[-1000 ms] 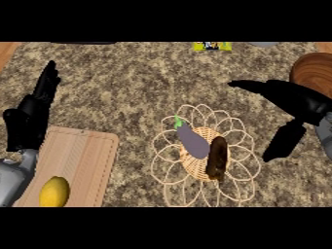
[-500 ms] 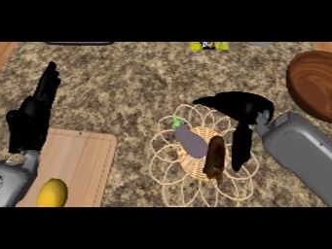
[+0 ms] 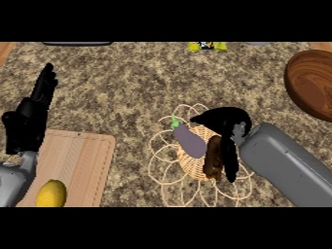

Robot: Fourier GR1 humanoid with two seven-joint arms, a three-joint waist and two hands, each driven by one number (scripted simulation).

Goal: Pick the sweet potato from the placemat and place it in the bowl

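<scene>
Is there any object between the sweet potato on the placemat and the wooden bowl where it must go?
Nothing visible but the robot's right arm does. From the brown sweet potato on the woven wire-petal placemat to the dark wooden bowl, only that arm and speckled granite counter show. The robot's right hand is at the potato.

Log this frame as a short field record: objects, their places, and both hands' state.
placemat: woven flower-shaped mat, counter centre
on placemat: eggplant; sweet potato beside it
right hand: over the sweet potato, fingers curling round it
left hand: open, resting at left edge, fingers up
bowl: wooden bowl, far right
cutting board: holds a lemon
</scene>
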